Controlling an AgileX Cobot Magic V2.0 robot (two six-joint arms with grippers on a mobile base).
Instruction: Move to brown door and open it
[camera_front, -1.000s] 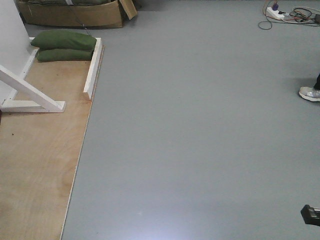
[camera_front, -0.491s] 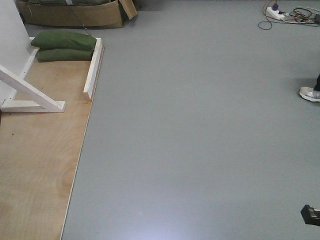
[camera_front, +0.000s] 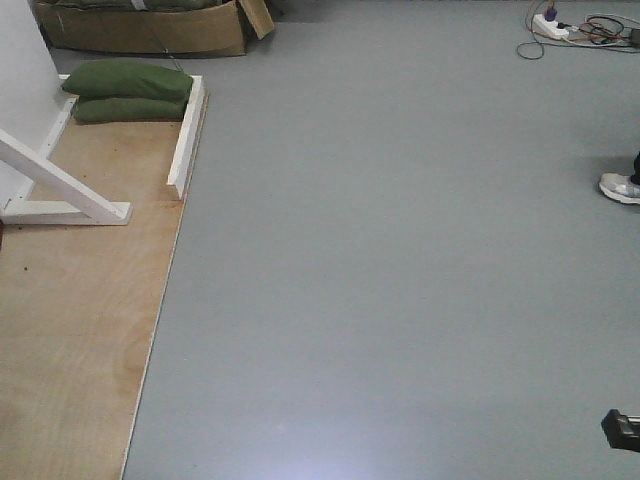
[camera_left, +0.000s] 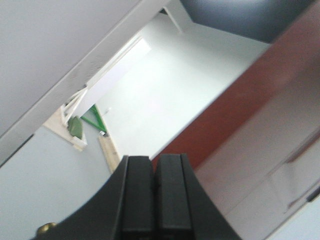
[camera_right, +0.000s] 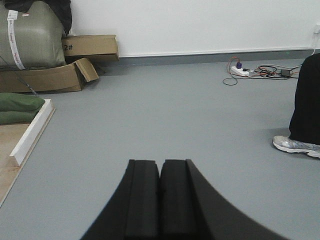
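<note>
The brown door (camera_left: 250, 95) shows only in the left wrist view, as a glossy reddish-brown surface running diagonally from the lower centre to the upper right, with a paler reflecting panel below it. My left gripper (camera_left: 155, 161) is shut and empty, its tips level with the door's near edge in the picture; I cannot tell whether they touch. My right gripper (camera_right: 160, 165) is shut on nothing and hangs over bare grey floor. The front view does not show the door. A brass-coloured knob is visible at the lower left of the left wrist view, but no keys are visible.
A pale plywood floor panel (camera_front: 70, 330) lies at the left with a white wooden brace (camera_front: 60, 185) and green sandbags (camera_front: 125, 90). Cardboard boxes (camera_front: 150, 30) stand behind. A person's shoe (camera_front: 620, 187) and a power strip with cables (camera_front: 555, 25) are at the right.
</note>
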